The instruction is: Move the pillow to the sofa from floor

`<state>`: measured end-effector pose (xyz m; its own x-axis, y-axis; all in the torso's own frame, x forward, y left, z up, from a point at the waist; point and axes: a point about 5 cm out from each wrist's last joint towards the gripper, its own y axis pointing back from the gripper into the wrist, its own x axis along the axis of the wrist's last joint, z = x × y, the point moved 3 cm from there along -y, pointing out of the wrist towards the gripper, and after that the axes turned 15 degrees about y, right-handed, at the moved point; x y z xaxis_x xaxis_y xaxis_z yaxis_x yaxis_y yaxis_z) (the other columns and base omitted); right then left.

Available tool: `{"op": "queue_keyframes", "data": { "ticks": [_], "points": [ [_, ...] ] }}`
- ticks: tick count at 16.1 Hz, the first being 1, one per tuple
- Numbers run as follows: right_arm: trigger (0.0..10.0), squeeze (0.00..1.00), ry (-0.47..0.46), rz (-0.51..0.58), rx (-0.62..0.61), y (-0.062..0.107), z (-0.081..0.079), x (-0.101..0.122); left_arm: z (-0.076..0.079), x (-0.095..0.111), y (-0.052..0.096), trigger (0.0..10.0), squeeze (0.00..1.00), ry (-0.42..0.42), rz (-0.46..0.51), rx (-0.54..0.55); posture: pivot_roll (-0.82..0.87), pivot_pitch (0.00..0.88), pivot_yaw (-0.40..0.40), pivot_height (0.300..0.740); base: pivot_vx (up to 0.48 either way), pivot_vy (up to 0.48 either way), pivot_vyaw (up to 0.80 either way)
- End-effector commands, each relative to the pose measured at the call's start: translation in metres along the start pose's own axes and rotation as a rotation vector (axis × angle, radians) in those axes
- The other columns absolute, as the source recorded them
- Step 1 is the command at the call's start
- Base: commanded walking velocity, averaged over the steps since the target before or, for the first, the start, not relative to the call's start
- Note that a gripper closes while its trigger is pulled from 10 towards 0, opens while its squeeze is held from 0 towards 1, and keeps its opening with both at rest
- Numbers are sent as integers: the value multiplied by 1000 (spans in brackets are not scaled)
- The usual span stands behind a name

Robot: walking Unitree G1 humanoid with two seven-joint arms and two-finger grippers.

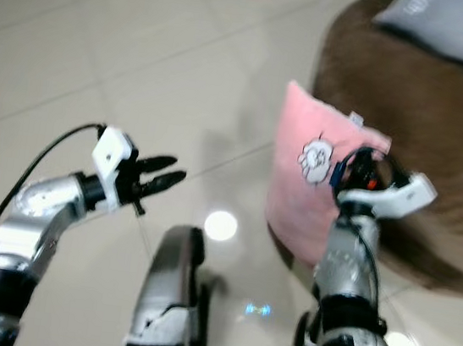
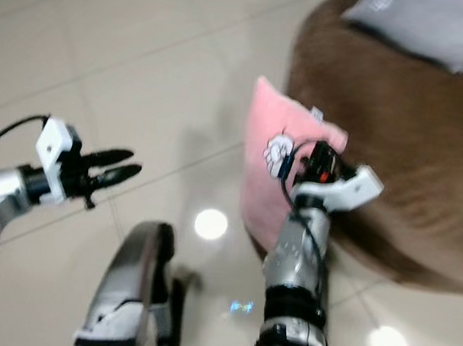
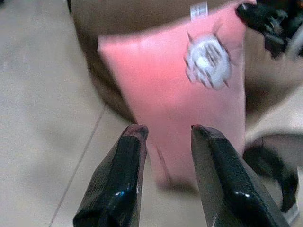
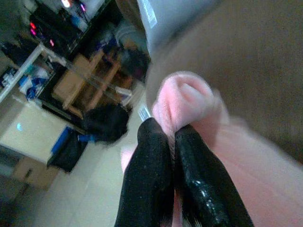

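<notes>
A pink pillow [image 1: 303, 178] with a small white animal patch hangs upright in front of the brown sofa [image 1: 438, 158], its lower edge close to the tiled floor. My right gripper [image 1: 353, 174] is shut on the pillow's upper corner [image 4: 187, 101]; the wrist view shows the black fingers [image 4: 151, 165] pinching the pink fabric. My left gripper [image 1: 156, 176] is held out to the left of the pillow, a gap away from it. Its fingers [image 3: 215, 175] are open and point at the pillow's [image 3: 184, 99] lower part.
A grey cushion [image 1: 455, 28] lies on the brown sofa at the upper right. Pale floor tiles [image 1: 103, 45] spread to the left and ahead, with bright light reflections near my legs [image 1: 169, 293]. Dark furniture and clutter [image 4: 90, 71] appear in the right wrist view.
</notes>
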<state>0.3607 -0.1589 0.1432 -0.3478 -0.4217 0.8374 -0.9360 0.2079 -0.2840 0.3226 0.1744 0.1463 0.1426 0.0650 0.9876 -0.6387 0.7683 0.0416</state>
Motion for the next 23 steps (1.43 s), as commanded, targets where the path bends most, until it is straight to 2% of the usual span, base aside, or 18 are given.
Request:
{"op": "queue_keyframes", "data": {
  "ticks": [1, 2, 3, 4, 5, 6, 7, 8, 9, 11, 12, 13, 14, 17, 18, 23],
  "points": [
    [0, 0, -166, 27, 51, 10, -59, 2, -4, 0, 3, 10000, 0, 7, 25, 19, 71, 184, 101, 546, 0, 0, 0],
    [0, 0, -139, 98, 78, 1, -64, 33, 0, 6, -10, 10000, 0, -4, 78, 2, 22, 141, 78, 546, 0, 0, 0],
    [0, 0, -106, 131, 89, -3, -64, 49, 19, 10, -17, 10000, 0, -26, 112, -25, 17, 136, 75, 546, 0, 0, 0],
    [0, 0, -25, 195, 119, -9, -63, 87, 53, 24, -31, 10000, 0, -77, 195, -38, -11, 113, 65, 546, 0, 0, 0],
    [0, 0, 21, 214, 137, -10, -64, 101, 52, 30, -35, 10000, 0, -93, 217, -10, -16, 111, 66, 546, 0, 0, 0],
    [0, 0, 153, 233, 161, -10, -64, 124, 48, 42, -42, 10000, 0, -130, 256, 76, -40, 85, 68, 546, 0, 0, 0],
    [0, 0, 182, 231, 157, -9, -63, 129, 47, 46, -42, 10000, 0, -139, 268, 95, -42, 79, 67, 546, 0, 0, 0],
    [10000, 0, 245, 226, 168, -3, -63, 142, 51, 58, -47, 10000, 0, -156, 288, 130, -41, 62, 53, 546, 0, 0, 0],
    [10000, 0, 267, 230, 195, 5, -65, 151, 54, 69, -53, 10000, 0, -170, 298, 172, -37, 51, 45, 546, 0, 0, 0],
    [10000, 0, 338, 193, 182, 14, -60, 151, 49, 93, -60, 10000, 0, -188, 360, 258, -37, 42, 43, 546, 0, 0, 0],
    [10000, 0, 349, 184, 177, 15, -58, 149, 44, 94, -60, 10000, 0, -183, 366, 287, -34, 36, 46, 551, 0, 0, 0],
    [10000, 0, 395, 161, 174, 17, -55, 142, 35, 90, -57, 10000, 0, -197, 354, 342, -34, 35, 47, 561, 0, 0, 0],
    [10000, 0, 485, 110, 158, 20, -47, 131, 25, 75, -49, 10000, 0, -285, 288, 392, -29, 34, 39, 576, 0, 0, 0],
    [10000, 0, 534, 60, 145, 21, -39, 122, 27, 72, -50, 10000, 0, -319, 273, 396, -23, 33, 25, 601, 0, 0, 0],
    [10000, 0, 550, 48, 140, 21, -37, 121, 29, 73, -51, 10000, 0, -357, 276, 394, -17, 35, 16, 611, 0, 0, 0],
    [10000, 0, 592, 52, 98, 20, -28, 119, 37, 53, -50, 10000, 0, -324, 264, 346, -15, 36, 2, 651, 0, 0, 0]
  ]
}}
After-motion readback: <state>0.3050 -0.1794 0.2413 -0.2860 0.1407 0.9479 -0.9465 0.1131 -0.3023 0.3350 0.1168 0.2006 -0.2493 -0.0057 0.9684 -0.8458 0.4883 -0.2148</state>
